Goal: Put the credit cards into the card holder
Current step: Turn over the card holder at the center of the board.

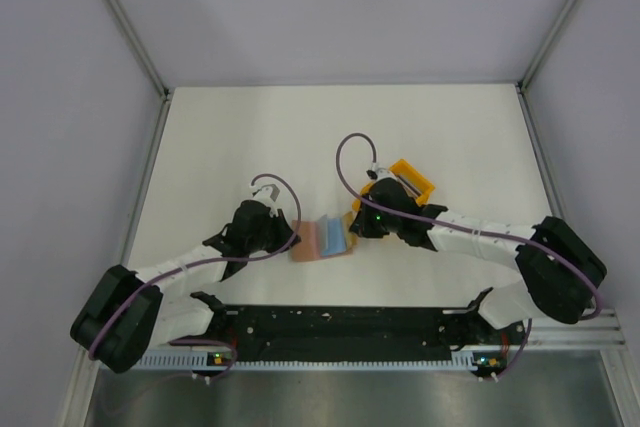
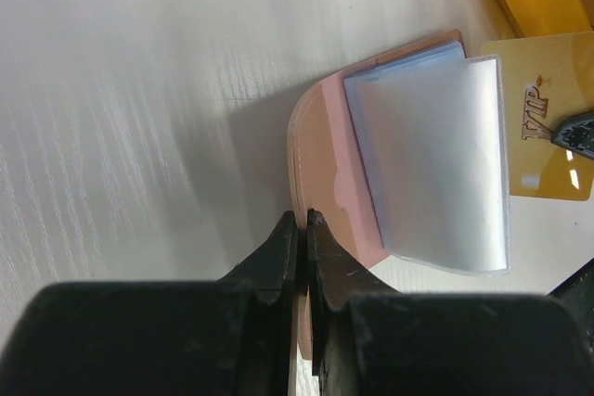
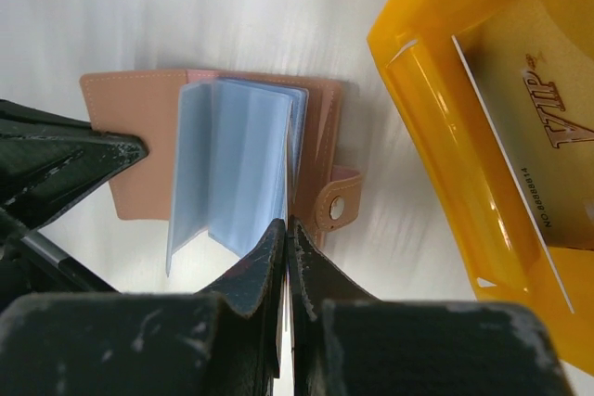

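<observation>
The tan card holder point(image 1: 308, 244) lies open on the table between my grippers, its clear bluish sleeves point(image 1: 336, 235) fanned up. My left gripper point(image 2: 303, 220) is shut on the edge of its tan left cover point(image 2: 320, 141); the sleeves point(image 2: 436, 155) stand beside it. My right gripper point(image 3: 288, 225) is shut on a gold "VIP" card, held upright over the holder's right part beside the sleeves point(image 3: 232, 159). Another gold "VIP" card point(image 3: 538, 108) leans in the yellow tray. No light blue, grey or white cards show.
The yellow plastic tray point(image 1: 414, 181) stands just behind and right of the right gripper point(image 1: 356, 227), close to the holder point(image 3: 139, 136); its wall point(image 3: 436, 136) is near my right fingers. The left gripper's fingers point(image 3: 65, 169) reach in from the left.
</observation>
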Controlling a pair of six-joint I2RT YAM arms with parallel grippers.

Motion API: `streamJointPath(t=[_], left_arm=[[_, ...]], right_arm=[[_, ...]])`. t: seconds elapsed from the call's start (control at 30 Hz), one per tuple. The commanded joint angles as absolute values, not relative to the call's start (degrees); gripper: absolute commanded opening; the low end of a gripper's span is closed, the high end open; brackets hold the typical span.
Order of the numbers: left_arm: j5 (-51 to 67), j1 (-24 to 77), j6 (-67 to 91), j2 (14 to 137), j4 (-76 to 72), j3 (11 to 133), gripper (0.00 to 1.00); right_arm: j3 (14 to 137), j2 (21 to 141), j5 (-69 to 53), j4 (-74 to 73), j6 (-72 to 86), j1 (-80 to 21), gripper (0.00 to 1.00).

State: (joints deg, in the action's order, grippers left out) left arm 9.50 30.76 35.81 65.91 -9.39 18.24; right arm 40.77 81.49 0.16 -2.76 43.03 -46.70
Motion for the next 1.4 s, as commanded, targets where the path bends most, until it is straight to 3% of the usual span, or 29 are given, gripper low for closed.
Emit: streamJointPath(t=[0.0, 0.4, 0.77, 1.37], left_arm=[[9.84, 30.67, 34.80, 66.27, -10.28, 19.95, 0.00], [9.67, 30.59, 34.98, 66.62, -10.63, 19.95, 0.00], [10.02, 30.67, 34.89, 66.18, -10.46, 20.13, 0.00], [11.42, 30.67, 36.39, 64.25, -10.02, 20.30, 0.00]], right_arm=[[42.89, 78.57, -1.67, -1.05, 42.01, -47.54, 0.00], [50.71, 84.72, -2.99, 0.88, 42.28, -53.43, 0.00], [52.20, 81.03, 2.91, -4.48, 39.64, -53.61, 0.00], [59.67, 90.87, 7.11, -1.05, 42.19, -59.59, 0.00]])
